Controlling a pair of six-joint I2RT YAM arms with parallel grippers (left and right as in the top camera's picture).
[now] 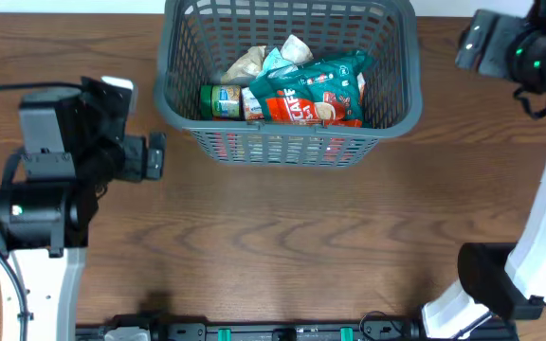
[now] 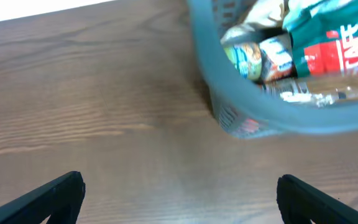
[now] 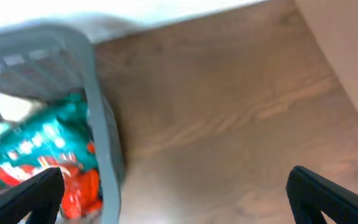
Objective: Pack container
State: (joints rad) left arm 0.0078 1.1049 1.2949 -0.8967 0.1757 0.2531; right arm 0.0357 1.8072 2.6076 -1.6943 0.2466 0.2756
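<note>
The grey slotted container point(image 1: 287, 144) stands at the back middle of the wooden table. Inside lie a teal and red snack packet point(image 1: 311, 95), a green and yellow cylinder point(image 1: 220, 100), a beige packet point(image 1: 245, 64) and a pale packet point(image 1: 292, 49). My left gripper point(image 1: 155, 156) is open and empty, to the left of the container's front corner. In the left wrist view the jaws point(image 2: 179, 202) are wide apart over bare wood, the container rim point(image 2: 247, 102) ahead. My right gripper point(image 1: 470, 43) is open and empty, right of the container. Its jaws point(image 3: 176, 199) are beside the container wall point(image 3: 98, 118).
The wooden table point(image 1: 282, 246) stretches in front of the container. The arm bases stand at the front left point(image 1: 36, 256) and front right point(image 1: 500, 284). A beige surface point(image 3: 347, 43) borders the table on the right.
</note>
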